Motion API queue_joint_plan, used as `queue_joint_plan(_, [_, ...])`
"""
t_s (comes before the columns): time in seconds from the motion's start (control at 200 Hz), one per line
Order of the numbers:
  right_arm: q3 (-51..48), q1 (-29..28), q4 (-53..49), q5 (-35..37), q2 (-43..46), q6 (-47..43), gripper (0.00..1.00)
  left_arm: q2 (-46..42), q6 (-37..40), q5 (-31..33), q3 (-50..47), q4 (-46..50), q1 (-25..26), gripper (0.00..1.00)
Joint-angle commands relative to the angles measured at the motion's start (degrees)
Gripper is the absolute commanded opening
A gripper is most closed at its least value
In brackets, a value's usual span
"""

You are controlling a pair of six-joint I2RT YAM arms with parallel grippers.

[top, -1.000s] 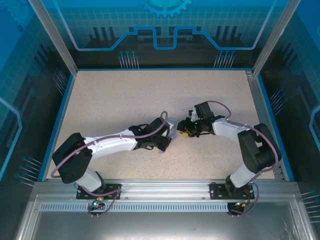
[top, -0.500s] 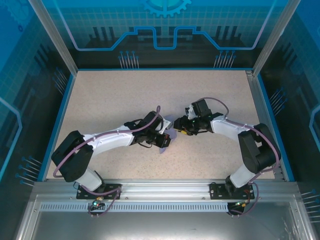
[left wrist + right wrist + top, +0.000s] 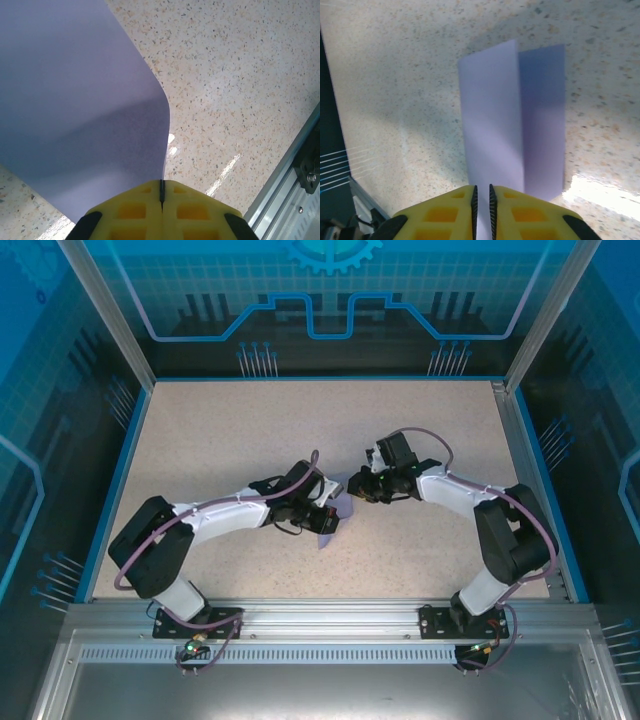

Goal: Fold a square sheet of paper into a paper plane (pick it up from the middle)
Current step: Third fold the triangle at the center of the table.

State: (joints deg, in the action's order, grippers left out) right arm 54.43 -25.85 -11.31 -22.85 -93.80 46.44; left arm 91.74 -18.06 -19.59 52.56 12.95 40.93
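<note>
Seen from above: reaching in low from the near-left base with the left arm, elbow close to the speckled surface, forearm angled right toward the middle. Meeting it from the other side with the right arm, folded back on itself near the right edge and stretched left, wrist a little farther from the bases than the left one. Ending almost nose to nose near the centre.

Clamping the square sheet of paper with the left pincer: yellow fingers pressed fully together, the lavender edge running straight into the seam between them, the rest curving up and away to the left over the speckled top. Closing on the same sheet with the right pincer as well: fingers still a little apart, a strip of lavender between them. Creased lengthwise, one panel lit and the other in shade. Between the two pincers, near the middle of the surface.
</note>
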Motion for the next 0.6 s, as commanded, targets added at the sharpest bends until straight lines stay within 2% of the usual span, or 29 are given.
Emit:
queue_joint_plan(0.0, [1.2, -0.8, 3.0, -4.8, -3.2, 0.8, 0.16, 0.8, -0.5, -3.3, -0.5, -0.9, -1.2, 0.00])
queue_joint_plan(0.24, [3.2, -0.9, 4.6, -5.8, -9.1, 0.9, 0.16, 2.8, 0.0, -5.4, -0.1, -0.7, -2.9, 0.02])
queue_joint_plan(0.595, [8.0, -0.9, -2.6, -2.8, -14.5, -5.3, 0.16, 5.0, 1.5, -6.0, 0.9, 0.5, -4.7, 0.03])
